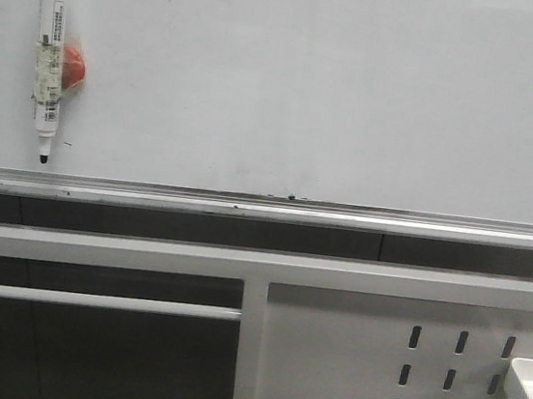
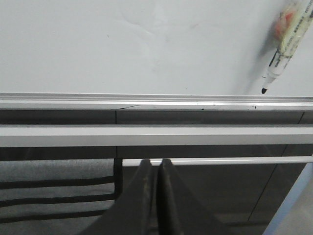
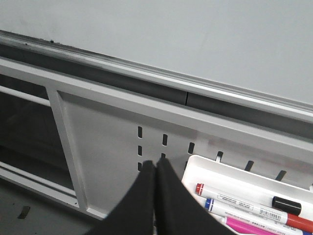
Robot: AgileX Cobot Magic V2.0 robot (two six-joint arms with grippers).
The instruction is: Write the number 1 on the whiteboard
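The whiteboard [image 1: 310,78] fills the upper front view, pale and glossy, with a silver rail [image 1: 265,207] along its lower edge. No number 1 shows on it; only tiny dark specks. A white marker with a black cap [image 1: 49,56] hangs tip down on the board's left, taped to a red magnet. It also shows in the left wrist view [image 2: 286,41]. My left gripper [image 2: 155,161] is shut and empty, below the rail. My right gripper [image 3: 156,164] is shut and empty, in front of the perforated panel [image 3: 112,137]. Neither gripper shows in the front view.
A white tray [image 3: 234,178] next to my right gripper holds several markers: red-capped, blue-capped, pink. Its corner shows at the front view's lower right [image 1: 530,388]. A white metal frame bar [image 1: 258,267] runs below the board's rail.
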